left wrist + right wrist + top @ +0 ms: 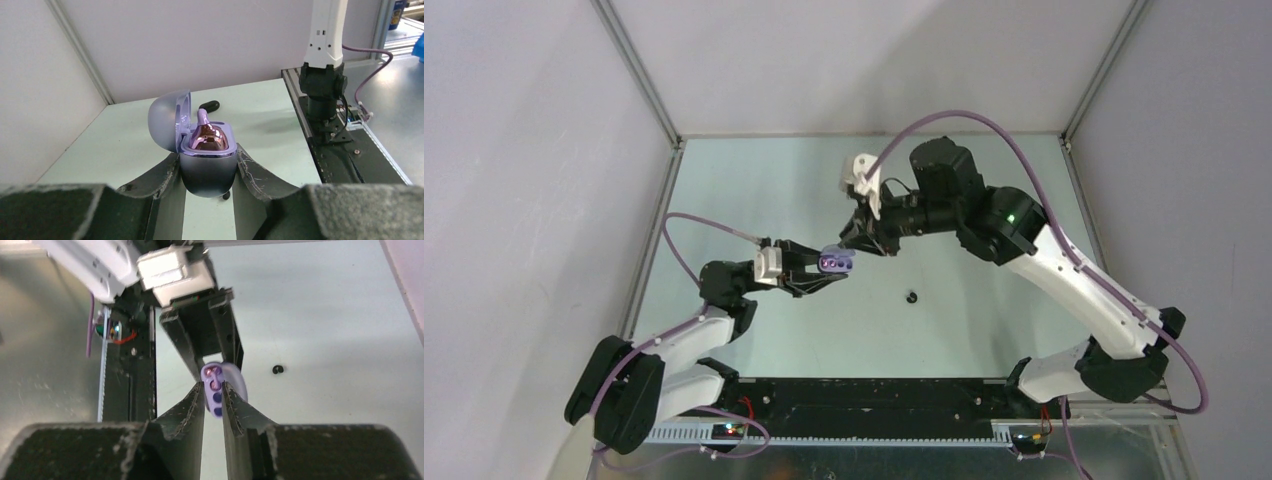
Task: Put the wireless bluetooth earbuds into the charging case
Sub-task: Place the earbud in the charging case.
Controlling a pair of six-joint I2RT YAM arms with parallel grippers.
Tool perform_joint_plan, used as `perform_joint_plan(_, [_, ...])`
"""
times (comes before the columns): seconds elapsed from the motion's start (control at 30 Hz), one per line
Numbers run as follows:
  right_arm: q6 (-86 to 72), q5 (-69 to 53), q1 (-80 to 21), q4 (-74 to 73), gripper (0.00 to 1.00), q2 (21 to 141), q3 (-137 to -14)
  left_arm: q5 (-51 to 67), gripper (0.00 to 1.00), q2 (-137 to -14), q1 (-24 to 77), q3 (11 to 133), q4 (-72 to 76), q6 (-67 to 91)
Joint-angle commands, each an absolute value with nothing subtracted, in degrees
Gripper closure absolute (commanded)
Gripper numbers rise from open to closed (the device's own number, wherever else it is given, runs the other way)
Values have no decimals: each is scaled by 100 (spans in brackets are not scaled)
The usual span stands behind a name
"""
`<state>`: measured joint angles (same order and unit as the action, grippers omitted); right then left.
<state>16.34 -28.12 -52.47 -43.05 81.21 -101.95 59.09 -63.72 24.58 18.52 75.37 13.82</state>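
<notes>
My left gripper (828, 268) is shut on the lavender charging case (836, 262) and holds it above the table with its lid open. In the left wrist view the case (207, 172) sits between my fingers with a glossy purple earbud (207, 137) seated in it. My right gripper (861, 243) hovers right at the case from the far side. In the right wrist view its fingers (194, 400) stand slightly apart, with the case (215, 390) showing in the gap and nothing seen gripped. A black earbud (912, 296) lies on the table; it also shows in the right wrist view (278, 370).
A black elongated thing (209, 105) lies on the table behind the case. The right arm's base (324, 100) stands at the table's near edge. Grey walls with metal corner posts (639, 75) close in the pale green table (754, 180).
</notes>
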Motion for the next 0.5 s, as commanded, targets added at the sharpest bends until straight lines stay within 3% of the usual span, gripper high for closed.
perform_joint_plan(0.0, [2857, -2882, -5556, -4779, 75, 7787, -9684, 6170, 100, -6315, 2457, 1861, 7639, 1044])
perform_joint_plan(0.47, [3694, -1766, -6131, -4395, 43, 7768, -8949, 6191, 100, -6277, 2460, 1859, 7586, 1061])
